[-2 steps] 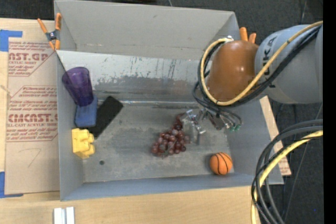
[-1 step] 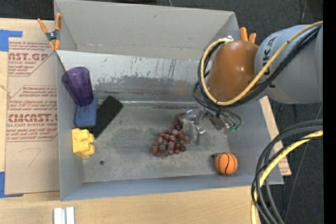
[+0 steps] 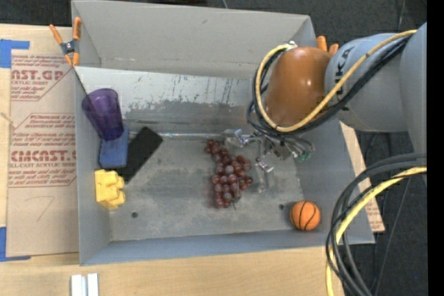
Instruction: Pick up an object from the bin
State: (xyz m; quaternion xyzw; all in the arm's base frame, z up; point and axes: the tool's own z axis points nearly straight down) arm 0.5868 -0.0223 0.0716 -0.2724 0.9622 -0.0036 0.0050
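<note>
The bin (image 3: 187,28) takes up most of my view. The arm (image 3: 374,86) reaches in over its right wall, with its orange cover (image 3: 298,83) hanging above the right half of the floor. Below the cover, the claw (image 3: 266,164) sits low, just beside the right edge of a bunch of dark red grapes (image 3: 225,177) in the middle of the floor. I cannot tell from here whether the claw is apart or together, and I see nothing held in it.

Along the left wall, from far to near, are a purple cup (image 3: 104,113), a black wedge (image 3: 142,148) leaning beside a blue block (image 3: 114,149), and a yellow block (image 3: 109,188). A small orange ball (image 3: 305,215) rests in the near-right corner, well apart from the rest.

I judge this to be the approach step: the claw is down by the grapes but not round them, so no pick has been made. The grapes look the likely target. The next move calls for shifting the claw left over the bunch, then closing on its thick middle, since loose berries may roll or tear away.
</note>
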